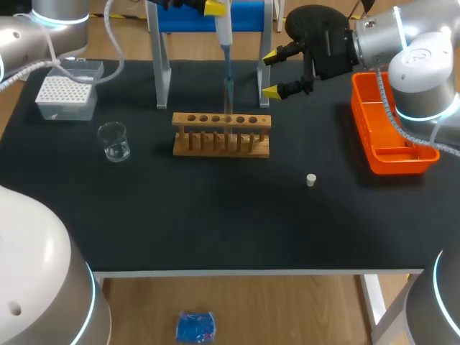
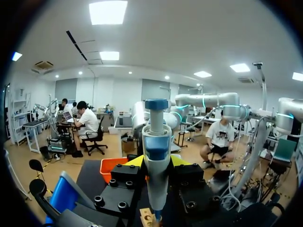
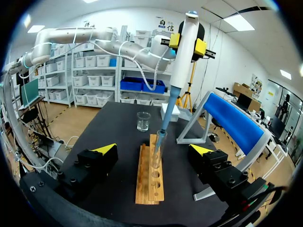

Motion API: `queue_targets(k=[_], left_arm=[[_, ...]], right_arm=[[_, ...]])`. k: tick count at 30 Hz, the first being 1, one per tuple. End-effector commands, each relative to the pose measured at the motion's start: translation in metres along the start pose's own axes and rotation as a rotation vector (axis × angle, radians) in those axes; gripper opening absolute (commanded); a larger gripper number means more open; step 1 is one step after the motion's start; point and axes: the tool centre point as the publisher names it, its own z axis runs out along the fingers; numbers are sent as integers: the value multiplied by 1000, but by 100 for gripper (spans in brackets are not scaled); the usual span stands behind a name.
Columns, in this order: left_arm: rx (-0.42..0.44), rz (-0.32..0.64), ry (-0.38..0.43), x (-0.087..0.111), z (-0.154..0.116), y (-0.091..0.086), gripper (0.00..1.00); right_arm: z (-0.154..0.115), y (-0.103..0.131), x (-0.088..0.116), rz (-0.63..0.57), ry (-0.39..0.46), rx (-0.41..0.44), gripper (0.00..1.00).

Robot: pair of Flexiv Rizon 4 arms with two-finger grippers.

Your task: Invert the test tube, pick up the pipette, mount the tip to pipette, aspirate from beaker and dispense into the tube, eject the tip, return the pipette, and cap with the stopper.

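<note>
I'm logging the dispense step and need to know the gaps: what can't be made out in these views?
Liquid level in the test tube: too small and clear, head and right wrist views.
Tube mouth, left wrist view: hidden behind the pipette.
Left gripper, head view: mostly cut off by the top edge.

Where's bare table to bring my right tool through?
Bare: the table in front of the tube rack, save the stopper; also between beaker and tube rack. Crowded: behind it, where pipette, stand and right tool cluster.
</note>
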Motion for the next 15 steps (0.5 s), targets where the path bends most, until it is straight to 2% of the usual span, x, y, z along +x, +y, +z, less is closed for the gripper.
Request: queue_targets(k=[1, 15], left_arm=[[5, -3, 6, -3, -1, 4, 0], [17, -8, 0, -4, -1, 8, 0]], right_arm=[[0, 0, 0, -1, 0, -2, 100], [0, 0, 0, -1, 0, -2, 100]])
